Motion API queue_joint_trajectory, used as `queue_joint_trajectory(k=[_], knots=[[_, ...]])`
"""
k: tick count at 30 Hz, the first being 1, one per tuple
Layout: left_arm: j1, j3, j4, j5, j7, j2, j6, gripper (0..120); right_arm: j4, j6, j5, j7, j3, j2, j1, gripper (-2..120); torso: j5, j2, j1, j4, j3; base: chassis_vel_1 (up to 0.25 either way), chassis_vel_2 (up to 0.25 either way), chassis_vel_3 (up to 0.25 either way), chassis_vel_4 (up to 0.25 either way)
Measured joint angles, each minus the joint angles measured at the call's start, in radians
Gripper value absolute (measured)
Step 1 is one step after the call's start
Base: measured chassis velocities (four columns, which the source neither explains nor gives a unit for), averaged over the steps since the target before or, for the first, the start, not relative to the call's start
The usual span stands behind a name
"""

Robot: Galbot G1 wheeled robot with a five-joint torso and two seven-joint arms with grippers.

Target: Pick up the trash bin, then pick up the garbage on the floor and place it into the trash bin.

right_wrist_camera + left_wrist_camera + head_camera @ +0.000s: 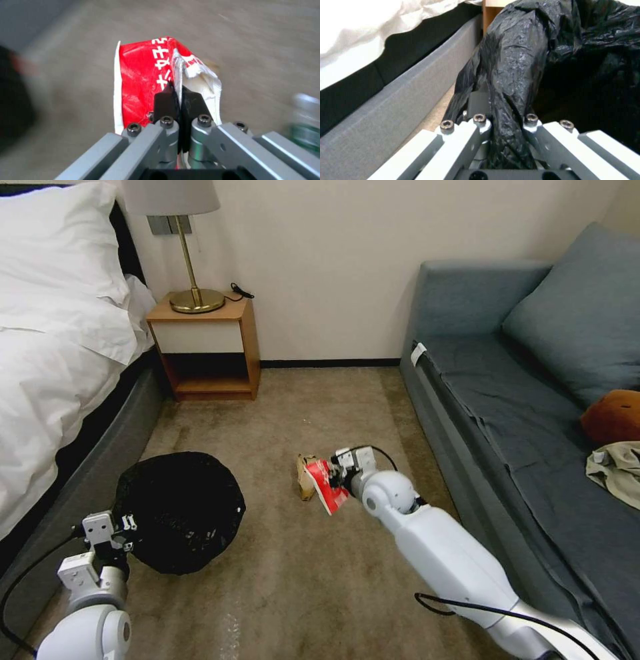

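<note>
Note that the trash bin [179, 510] sits low beside the bed frame [87, 480], its black bag [516, 62] draped over the rim; you cannot make out any contents in its dark interior. The left claw [127, 525] is clamped on a bunched fold of that bag at the bin's near rim. The right claw [180, 100] is closed tight on the red-and-white wrapper [143, 75], which hangs from the fingertips [165, 101] above the carpet [300, 580]. The tan paper bag [305, 478] lies on the carpet just beyond the wrapper. A clear plastic bottle [306, 122] lies near the right claw. Bin and held wrapper are well apart, the bin on the robot's left.
</note>
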Motion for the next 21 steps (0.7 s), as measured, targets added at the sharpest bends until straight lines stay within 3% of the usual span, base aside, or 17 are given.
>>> queue_joint_trajectory(k=[7,21], knots=[[-0.032,0.018,0.023,0.010,0.001,0.005,0.011,4,0.158,0.046,0.235,-0.040,-0.078,0.047,0.055,0,-0.0001,0.000,0.000,0.0001,0.000,0.000,0.000,0.000,0.000],[-0.033,0.031,0.024,0.005,0.007,0.002,0.019,4,0.119,0.075,0.274,-0.050,-0.256,0.123,0.148,0,-0.0002,0.000,0.000,0.0000,0.000,0.000,0.000,0.000,0.000]])
